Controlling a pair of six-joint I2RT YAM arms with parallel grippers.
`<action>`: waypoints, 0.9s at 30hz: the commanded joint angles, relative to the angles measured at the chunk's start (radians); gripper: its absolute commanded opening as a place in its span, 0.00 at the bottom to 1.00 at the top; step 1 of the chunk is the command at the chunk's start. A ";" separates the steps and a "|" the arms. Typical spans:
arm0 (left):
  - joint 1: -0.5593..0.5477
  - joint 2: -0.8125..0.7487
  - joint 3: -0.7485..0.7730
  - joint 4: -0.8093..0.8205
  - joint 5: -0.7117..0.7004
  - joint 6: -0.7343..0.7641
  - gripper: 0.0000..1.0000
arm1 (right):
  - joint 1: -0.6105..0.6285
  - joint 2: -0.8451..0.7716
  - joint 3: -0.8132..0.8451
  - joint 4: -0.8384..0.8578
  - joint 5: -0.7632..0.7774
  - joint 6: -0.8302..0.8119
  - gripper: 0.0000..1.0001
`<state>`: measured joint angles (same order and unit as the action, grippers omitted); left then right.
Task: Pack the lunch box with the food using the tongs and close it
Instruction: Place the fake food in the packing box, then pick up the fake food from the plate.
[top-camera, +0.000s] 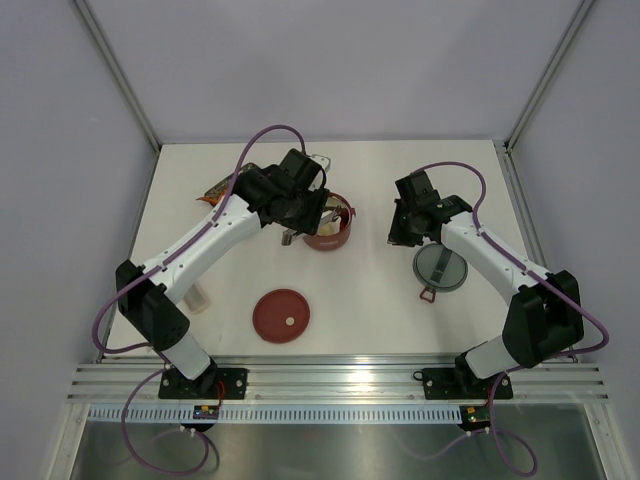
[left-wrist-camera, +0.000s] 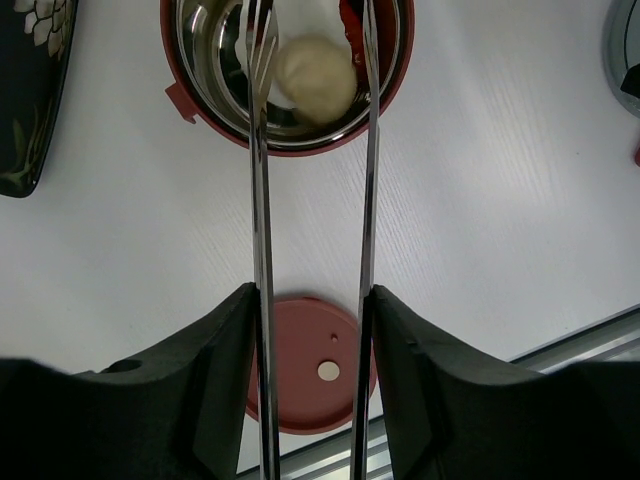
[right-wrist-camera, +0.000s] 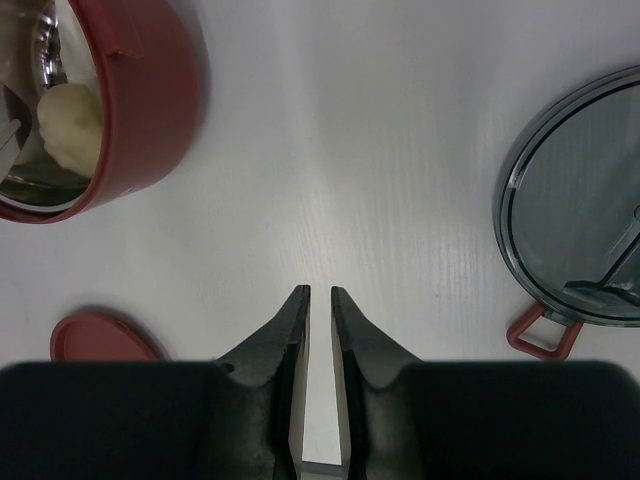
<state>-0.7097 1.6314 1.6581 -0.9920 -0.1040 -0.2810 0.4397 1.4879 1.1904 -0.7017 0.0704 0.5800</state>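
The dark-red lunch box stands at mid-table, its steel inside showing in the left wrist view. Inside it lies a pale beige lump of food with an orange-red bit beside it. My left gripper is half open around the silver tongs, one finger pressing on each arm. The two tong arms stand apart and their tips reach over the pot on either side of the lump. My right gripper hovers over bare table to the right of the pot, its jaws slightly apart with nothing between them.
A round dark-red lid lies flat in front of the pot. A grey lid with a red tab lies under the right arm. A black patterned tray sits at the back left. A narrow pale case lies by the left arm.
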 joint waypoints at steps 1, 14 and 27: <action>-0.005 -0.005 0.017 0.050 0.009 0.003 0.50 | 0.008 -0.029 0.012 -0.002 0.023 0.000 0.21; 0.015 -0.076 0.091 0.026 -0.089 0.016 0.27 | 0.008 -0.032 0.017 -0.009 0.026 -0.003 0.22; 0.314 -0.088 -0.001 0.039 -0.094 -0.004 0.16 | 0.008 -0.037 0.002 -0.002 0.026 -0.003 0.22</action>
<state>-0.4458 1.5703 1.6760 -0.9913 -0.1749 -0.2783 0.4397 1.4864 1.1904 -0.7044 0.0704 0.5797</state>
